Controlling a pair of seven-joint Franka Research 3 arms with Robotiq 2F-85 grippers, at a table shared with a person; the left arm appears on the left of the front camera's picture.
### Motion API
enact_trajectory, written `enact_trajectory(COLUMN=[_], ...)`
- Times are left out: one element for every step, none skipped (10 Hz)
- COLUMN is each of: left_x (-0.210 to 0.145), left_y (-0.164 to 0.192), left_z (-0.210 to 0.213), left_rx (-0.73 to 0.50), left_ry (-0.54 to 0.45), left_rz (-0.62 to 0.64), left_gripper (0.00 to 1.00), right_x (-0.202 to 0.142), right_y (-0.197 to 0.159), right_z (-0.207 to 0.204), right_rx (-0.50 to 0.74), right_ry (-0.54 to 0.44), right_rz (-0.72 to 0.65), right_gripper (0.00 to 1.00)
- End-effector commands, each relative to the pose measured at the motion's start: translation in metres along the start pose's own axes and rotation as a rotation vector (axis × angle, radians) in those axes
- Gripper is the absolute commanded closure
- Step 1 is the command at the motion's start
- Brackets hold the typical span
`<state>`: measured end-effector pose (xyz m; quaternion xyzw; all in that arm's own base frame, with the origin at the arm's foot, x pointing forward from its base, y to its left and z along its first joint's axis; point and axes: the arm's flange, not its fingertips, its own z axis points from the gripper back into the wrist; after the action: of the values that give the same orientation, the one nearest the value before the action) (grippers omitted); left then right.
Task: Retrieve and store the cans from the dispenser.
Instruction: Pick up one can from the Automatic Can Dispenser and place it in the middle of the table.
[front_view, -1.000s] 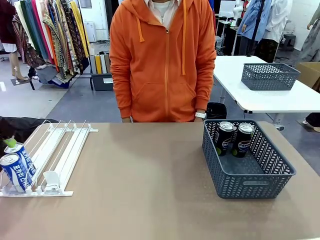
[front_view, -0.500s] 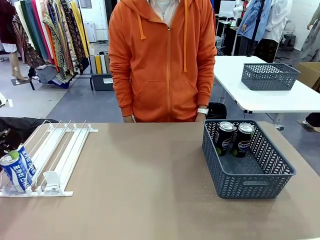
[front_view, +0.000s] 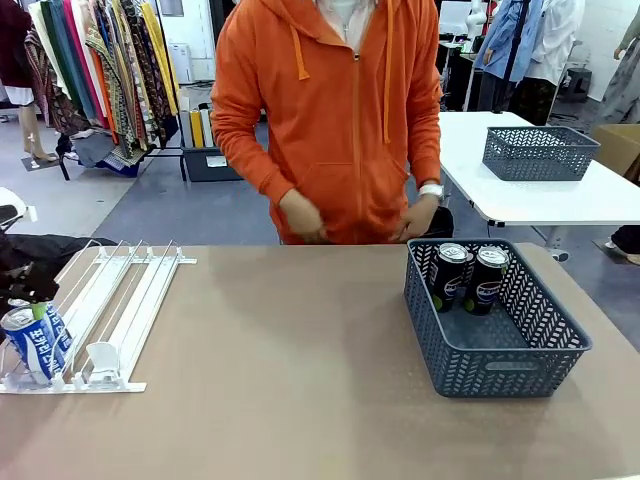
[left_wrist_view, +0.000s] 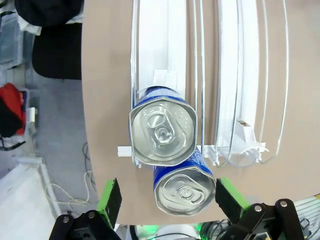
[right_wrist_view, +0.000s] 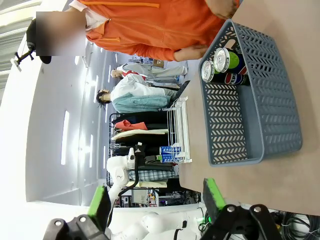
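Cans (left_wrist_view: 162, 131), two touching, crowd the dispenser (left_wrist_view: 235, 75) at the table's (front_view: 300, 350) eight o'clock; left gripper (left_wrist_view: 170, 200) gapes above. Closing off-centre could topple one; right gripper (right_wrist_view: 156, 200) idles open.

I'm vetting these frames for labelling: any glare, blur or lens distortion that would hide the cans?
Front view: evenly lit, sharp, only a soft shadow beside the basket. Left wrist view: the wide-angle lens bows the dispenser rails; the blue cans' silver tops show mild sheen, still crisp. Right wrist view: rolled sideways, ceiling nearly white.
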<state>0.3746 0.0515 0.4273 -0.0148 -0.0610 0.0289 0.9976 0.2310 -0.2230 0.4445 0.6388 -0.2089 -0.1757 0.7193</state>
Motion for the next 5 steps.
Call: enact_trajectory(left_x=[-0.048,-0.048,-0.049,-0.047,-0.045], left_y=[-0.001,-0.001,-0.002,-0.003,-0.001], left_z=[-0.034,-0.034,-0.037,-0.043,-0.046], left_rx=[-0.033,-0.038,-0.033,-0.098,-0.137], left_ry=[-0.022,-0.023,-0.002,0.028,0.032], left_rz=[0.009,0.013,0.010,0.003,0.025], left_gripper=[0.00,0.00,0.00,0.00,0.00], right_x=[0.002,0.002,0.002,0.002,0.002], right_y=[0.006,0.006,0.006,0.006,0.006], right_z=[-0.001,-0.001,-0.001,-0.001,-0.001], right_rx=[0.017,0.017,0.017,0.017,0.017], right_ry=[-0.007,-0.007,-0.007,-0.007,-0.007], right_rz=[-0.011,-0.011,-0.011,-0.011,-0.011], right_gripper=[0.00,0.00,0.00,0.00,0.00])
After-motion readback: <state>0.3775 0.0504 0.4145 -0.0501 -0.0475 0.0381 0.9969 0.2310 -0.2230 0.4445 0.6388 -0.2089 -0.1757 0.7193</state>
